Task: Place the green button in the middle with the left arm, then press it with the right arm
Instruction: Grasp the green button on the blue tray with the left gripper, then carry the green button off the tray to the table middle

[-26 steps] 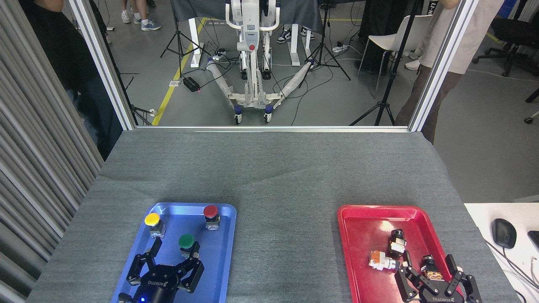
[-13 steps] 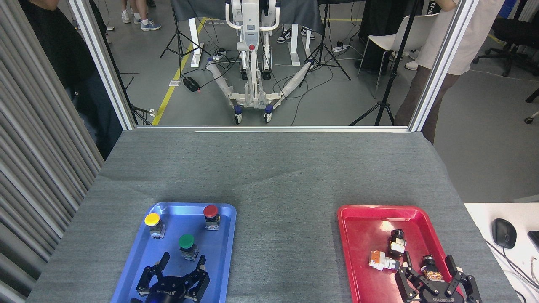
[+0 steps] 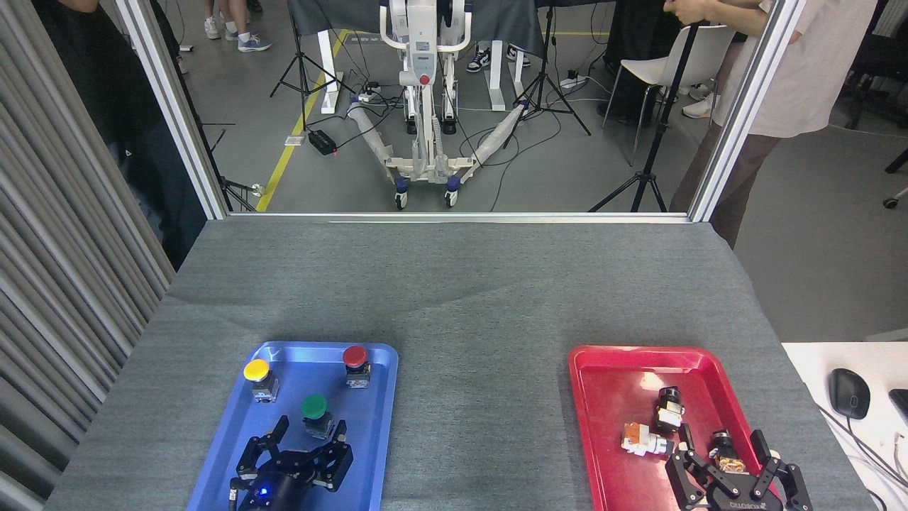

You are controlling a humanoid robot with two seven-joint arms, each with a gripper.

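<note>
My left gripper (image 3: 311, 436) hangs unclenched over the blue plastic tray (image 3: 376, 397), fingers straddling the round green-capped push-button on its grey block (image 3: 315, 414) just ahead, lined up to grasp it, while my right gripper (image 3: 731, 465) waits spread over the red tray (image 3: 610, 397).

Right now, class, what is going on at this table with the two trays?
The left tool is open over the blue tray, just short of the green button, which stands there with a yellow button and a red button. Nothing is gripped. The right tool is open over the red tray. The grey cloth between the trays is bare.
</note>
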